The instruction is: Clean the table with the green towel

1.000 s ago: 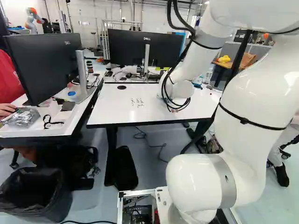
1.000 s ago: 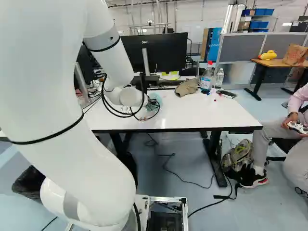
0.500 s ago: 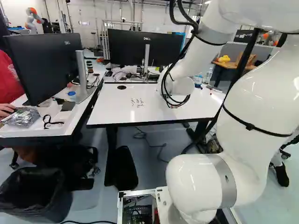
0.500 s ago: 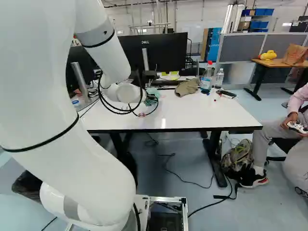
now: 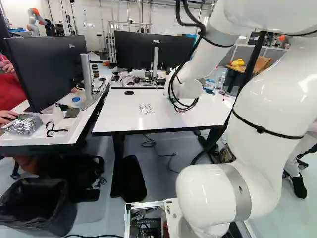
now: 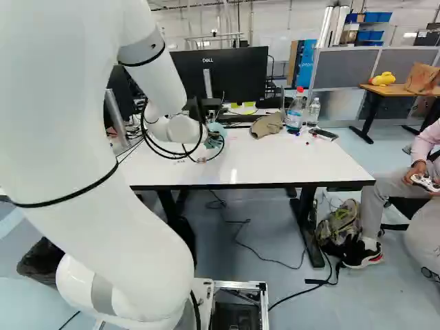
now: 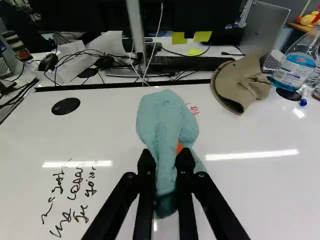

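Arm (image 5: 188, 89) has edged toward nine o'clock; gripper (image 7: 165, 156) pinches green towel (image 7: 167, 117) between both fingers, handwriting (image 7: 75, 197) at eight, cap (image 7: 240, 82) past one.

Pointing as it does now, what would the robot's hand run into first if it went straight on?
Most likely the white tabletop, met through the green towel, which the hand grips and which bulges out ahead of it. Whether any gap lies between towel and tabletop is unclear.
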`<state>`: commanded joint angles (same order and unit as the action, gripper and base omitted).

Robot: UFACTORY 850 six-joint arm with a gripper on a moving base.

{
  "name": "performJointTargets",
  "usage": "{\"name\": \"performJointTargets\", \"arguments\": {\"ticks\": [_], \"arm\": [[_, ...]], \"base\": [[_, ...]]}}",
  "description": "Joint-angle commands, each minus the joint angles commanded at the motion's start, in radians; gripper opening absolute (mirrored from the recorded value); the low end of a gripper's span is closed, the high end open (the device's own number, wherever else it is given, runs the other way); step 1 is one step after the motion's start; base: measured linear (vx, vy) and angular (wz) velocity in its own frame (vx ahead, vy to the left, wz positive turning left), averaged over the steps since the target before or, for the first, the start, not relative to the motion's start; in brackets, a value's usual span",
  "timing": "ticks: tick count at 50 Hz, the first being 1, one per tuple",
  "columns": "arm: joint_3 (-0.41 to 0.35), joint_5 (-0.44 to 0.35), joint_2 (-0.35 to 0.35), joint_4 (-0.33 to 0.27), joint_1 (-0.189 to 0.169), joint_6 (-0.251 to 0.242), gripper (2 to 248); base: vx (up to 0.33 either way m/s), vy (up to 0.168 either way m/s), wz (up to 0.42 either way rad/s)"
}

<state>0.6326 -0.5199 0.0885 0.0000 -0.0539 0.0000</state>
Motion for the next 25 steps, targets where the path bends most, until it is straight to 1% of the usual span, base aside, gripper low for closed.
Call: {"name": "performJointTargets", "arguments": {"ticks": [25], "arm": [[0.130,0.000,0.118,0.000,-0.034,0.000,48]], "base": [[0.000,0.000,0.000]]}}
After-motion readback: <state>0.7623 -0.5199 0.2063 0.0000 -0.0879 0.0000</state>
